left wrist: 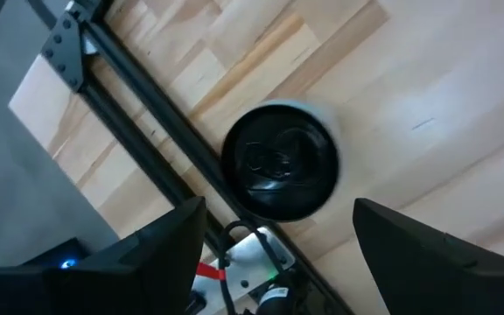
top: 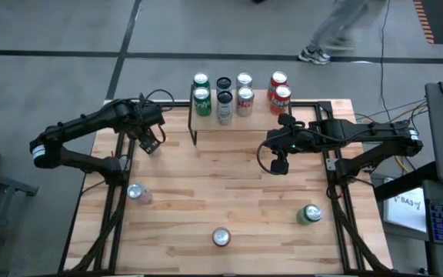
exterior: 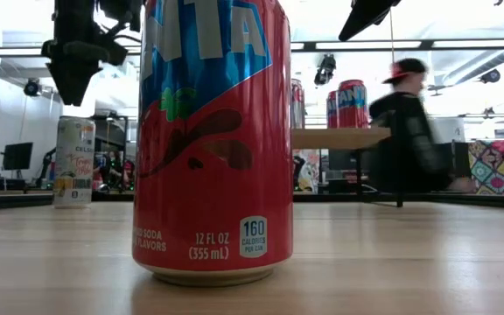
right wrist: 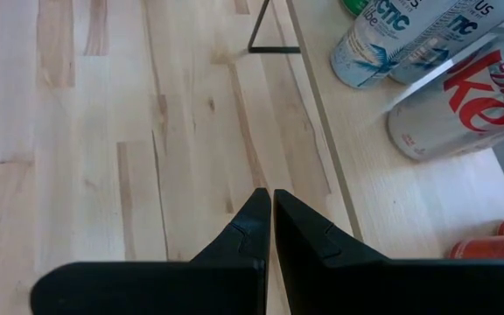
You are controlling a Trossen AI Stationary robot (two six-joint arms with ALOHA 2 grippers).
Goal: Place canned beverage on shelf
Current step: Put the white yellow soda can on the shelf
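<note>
I see the shelf [top: 237, 123] at the top centre of the high view, at the far edge of the worktop [top: 229, 192]. Eight cans stand on or behind it in two rows: two green cans [top: 201, 92] on the left, then a dark-topped pair [top: 224, 96], a pale pair [top: 244, 92] and two red cans [top: 279, 90] on the right.

Four more cans stand apart on the worktop: a black-topped one under my left gripper, a silver one [top: 134, 192] at lower left, a green one [top: 309, 214] at lower right, and a red can [top: 221, 237] at bottom centre, which fills the low view.

My left gripper [top: 148, 142] hangs at upper left of the high view, its fingers [left wrist: 160, 249] spread wide, holding nothing; its wrist view looks down on a can top [left wrist: 280, 162] beside a black frame rail [left wrist: 147, 131].

My right gripper [top: 279, 163] hangs right of centre, below the shelf's right end, fingers [right wrist: 243, 232] pressed together on nothing. A person [exterior: 414, 127] shows beyond the worktop in the low view.
</note>
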